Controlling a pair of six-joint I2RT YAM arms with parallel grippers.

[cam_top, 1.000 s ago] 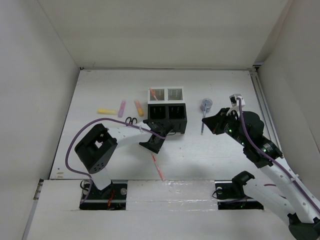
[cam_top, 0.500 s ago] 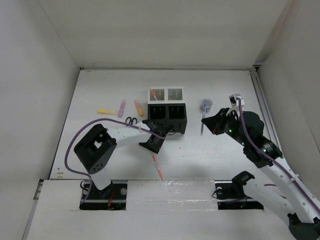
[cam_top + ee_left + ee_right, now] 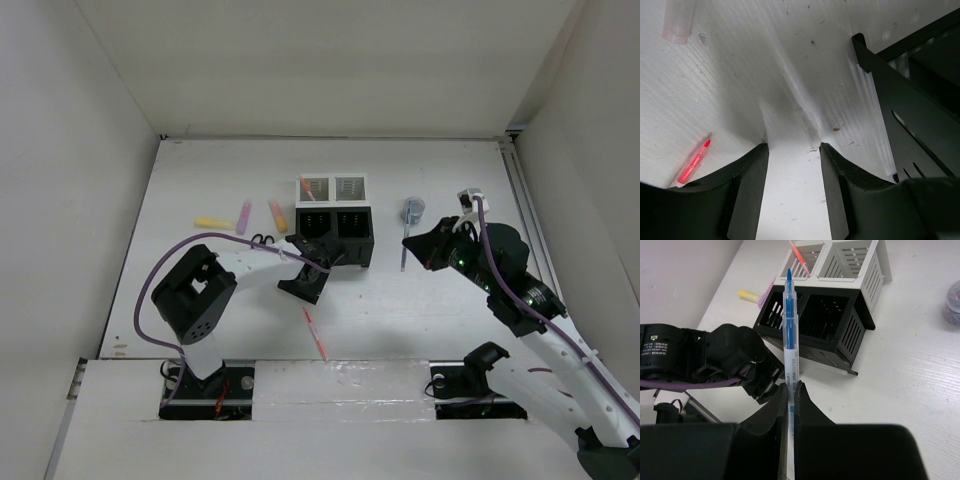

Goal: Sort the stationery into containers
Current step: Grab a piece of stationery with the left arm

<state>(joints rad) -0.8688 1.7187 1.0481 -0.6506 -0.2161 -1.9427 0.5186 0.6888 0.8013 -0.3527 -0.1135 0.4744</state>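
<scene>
My left gripper [image 3: 306, 284] is open and empty, low over the table just in front of the black containers [image 3: 335, 236]; its jaws [image 3: 792, 146] hold nothing. A red pen [image 3: 315, 333] lies on the table near it and also shows in the left wrist view [image 3: 694, 162]. My right gripper [image 3: 428, 250] is shut on a blue pen [image 3: 789, 330], held above the table right of the containers. The white containers [image 3: 333, 187] hold an orange pen [image 3: 799, 252]. Yellow [image 3: 212, 223], pink [image 3: 243, 217] and orange [image 3: 277, 215] highlighters and the scissors [image 3: 262, 241] lie to the left.
A small round grey item [image 3: 413, 210] with coloured bits inside stands right of the containers, also at the right wrist view's edge [image 3: 954, 300]. A pale pink capped end [image 3: 677, 20] shows at the left wrist view's top left. White walls enclose the table.
My left gripper has edged slightly nearer the black containers, and its cable has lifted. My right gripper and the blue pen have barely moved.
</scene>
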